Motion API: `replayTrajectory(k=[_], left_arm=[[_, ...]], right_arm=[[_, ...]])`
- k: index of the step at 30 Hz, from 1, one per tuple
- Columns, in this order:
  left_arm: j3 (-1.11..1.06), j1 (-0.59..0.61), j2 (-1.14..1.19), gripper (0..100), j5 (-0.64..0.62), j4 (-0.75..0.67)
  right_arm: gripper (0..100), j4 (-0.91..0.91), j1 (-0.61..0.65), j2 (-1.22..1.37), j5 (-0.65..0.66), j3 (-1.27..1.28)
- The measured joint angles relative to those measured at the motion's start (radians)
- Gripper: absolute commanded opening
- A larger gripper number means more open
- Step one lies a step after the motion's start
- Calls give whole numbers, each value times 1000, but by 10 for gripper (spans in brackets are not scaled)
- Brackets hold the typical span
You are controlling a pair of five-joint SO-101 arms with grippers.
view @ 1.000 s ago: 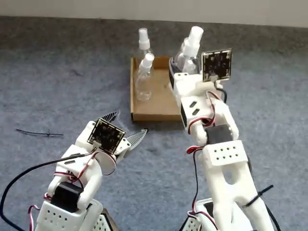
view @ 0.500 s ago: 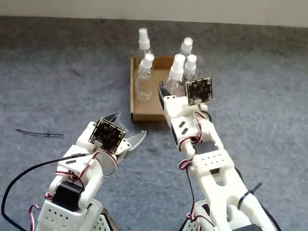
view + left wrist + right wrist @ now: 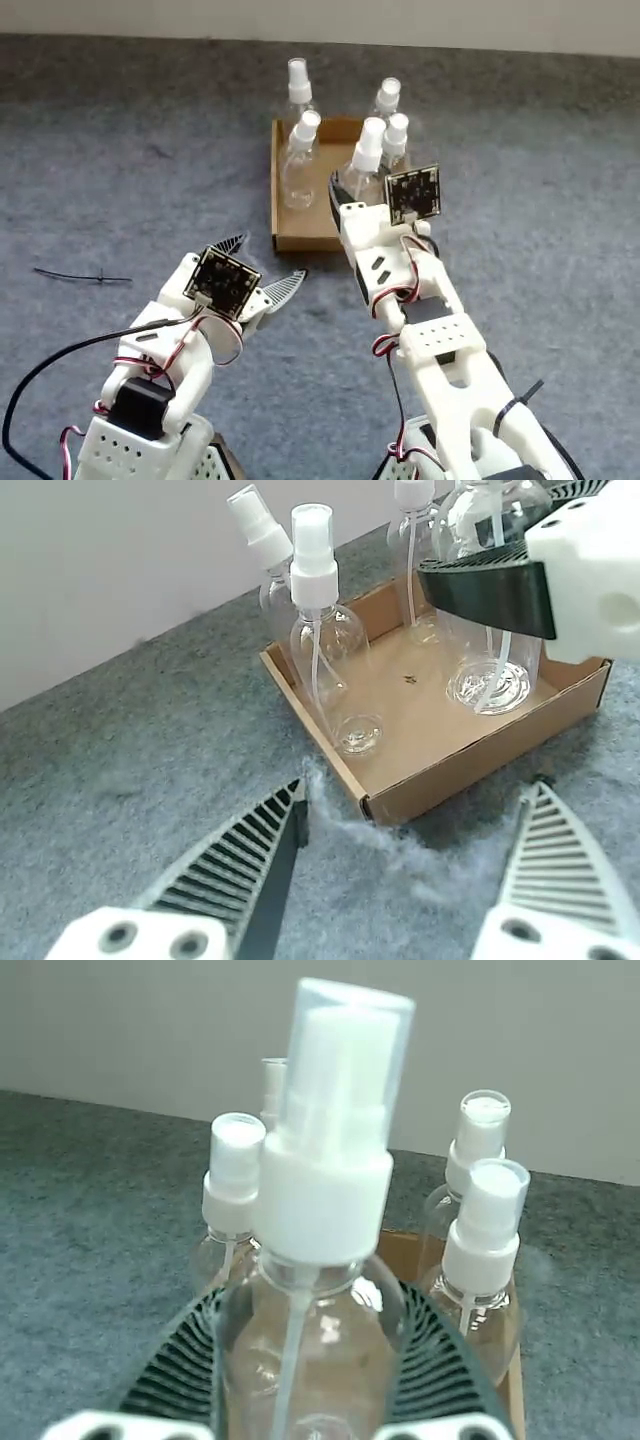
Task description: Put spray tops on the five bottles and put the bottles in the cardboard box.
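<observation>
I've got R jaws pinching the capped bottle (image 3: 363, 165) upright, long axis vert., base at or just above the cardboard box (image 3: 310, 240) floor nr its front edge, so I reckon release is straight down; L jaws spread, empty, just short of the box.

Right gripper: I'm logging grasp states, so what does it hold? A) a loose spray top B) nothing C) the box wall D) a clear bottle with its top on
D: the right gripper clamps a clear bottle from both sides, with its spray top fitted.
</observation>
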State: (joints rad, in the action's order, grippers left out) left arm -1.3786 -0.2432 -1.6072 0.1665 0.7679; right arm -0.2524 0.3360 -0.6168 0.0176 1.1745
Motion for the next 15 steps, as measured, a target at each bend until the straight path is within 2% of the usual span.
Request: replayTrajectory(k=[9,15], left_arm=[[-3,0,0,295,0,0],[-3,0,0,295,0,0]], right_arm=[[5,-12,-9,63,0,0],[5,-161,-35,176,0,0]])
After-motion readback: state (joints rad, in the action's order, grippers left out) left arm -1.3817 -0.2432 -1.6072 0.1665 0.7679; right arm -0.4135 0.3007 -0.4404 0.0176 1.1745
